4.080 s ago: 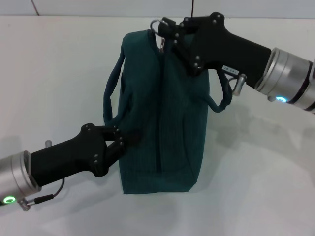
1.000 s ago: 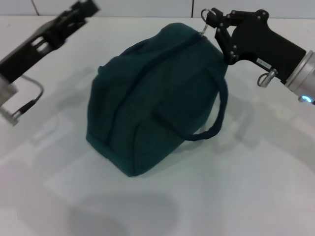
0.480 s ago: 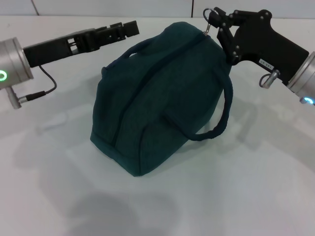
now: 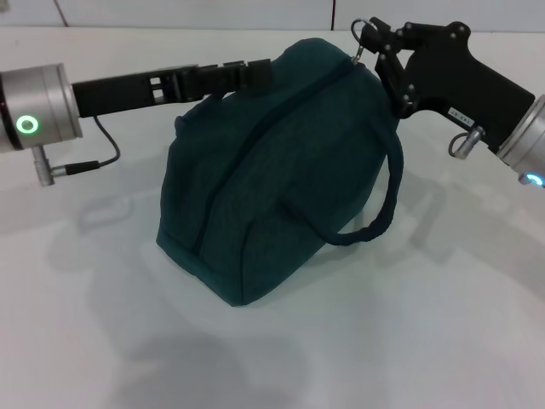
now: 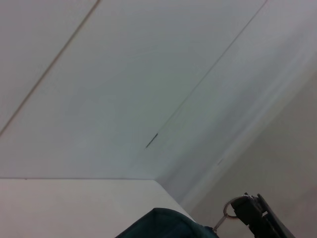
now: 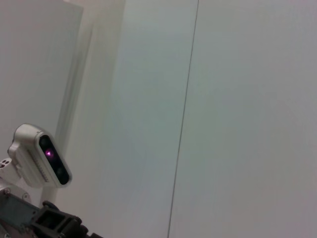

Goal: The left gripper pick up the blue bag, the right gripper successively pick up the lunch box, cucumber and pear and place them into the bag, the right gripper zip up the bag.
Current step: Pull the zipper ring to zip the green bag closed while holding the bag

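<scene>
**Blue bag zipped shut, both grippers at its far end**

Blue bag [image 4: 272, 170] sits on the white table [image 4: 443, 341] in the head view, lying at an angle with one end toward us and the other toward the wall. We see its top seam closed along the whole length, running up to the far upper corner. One padded handle [image 4: 379, 200] hangs in a loop off the right side; the other lies along the left flank near the top. We see no lunch box, cucumber or pear on the table.

Our right gripper [image 4: 373, 44] is at the bag's far upper corner, its black body slanting down from the right. Its fingers are pinched narrow on the ring zip pull [image 4: 361, 30], whose silver ring stands up just above them. The same ring [image 5: 233, 208] and the black claw holding it show at the edge of the left wrist view, beside a sliver of teal fabric.

Our left gripper [image 4: 251, 72] reaches in level from the left, its tip touching or just over the bag's upper left edge. We cannot tell how its fingers stand. The right wrist view shows only wall, a small white camera unit [image 6: 39, 156] and part of our black left gripper.
</scene>
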Motion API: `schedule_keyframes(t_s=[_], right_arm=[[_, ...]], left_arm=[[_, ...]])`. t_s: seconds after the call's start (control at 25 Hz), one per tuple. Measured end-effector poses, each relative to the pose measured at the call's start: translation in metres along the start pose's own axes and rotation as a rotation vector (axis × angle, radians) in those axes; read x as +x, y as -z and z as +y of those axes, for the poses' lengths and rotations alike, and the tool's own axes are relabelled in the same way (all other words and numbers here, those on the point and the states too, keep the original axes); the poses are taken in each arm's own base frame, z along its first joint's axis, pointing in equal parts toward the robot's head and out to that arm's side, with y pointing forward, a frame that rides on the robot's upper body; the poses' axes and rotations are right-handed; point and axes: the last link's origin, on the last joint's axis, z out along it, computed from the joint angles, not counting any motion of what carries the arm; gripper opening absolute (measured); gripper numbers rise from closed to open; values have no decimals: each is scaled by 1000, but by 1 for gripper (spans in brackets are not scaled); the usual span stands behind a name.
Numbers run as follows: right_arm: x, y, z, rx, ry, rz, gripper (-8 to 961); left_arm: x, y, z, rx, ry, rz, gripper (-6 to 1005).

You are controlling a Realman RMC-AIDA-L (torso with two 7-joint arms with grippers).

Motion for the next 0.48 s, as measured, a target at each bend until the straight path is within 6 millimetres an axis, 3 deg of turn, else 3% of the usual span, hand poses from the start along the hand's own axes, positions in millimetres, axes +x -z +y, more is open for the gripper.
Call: schedule_keyframes(t_s=[0.48], right_arm=[[-1,3,3,-13,-7,-19,15]], left_arm=[[1,-17,-5,48,30,-57,739]])
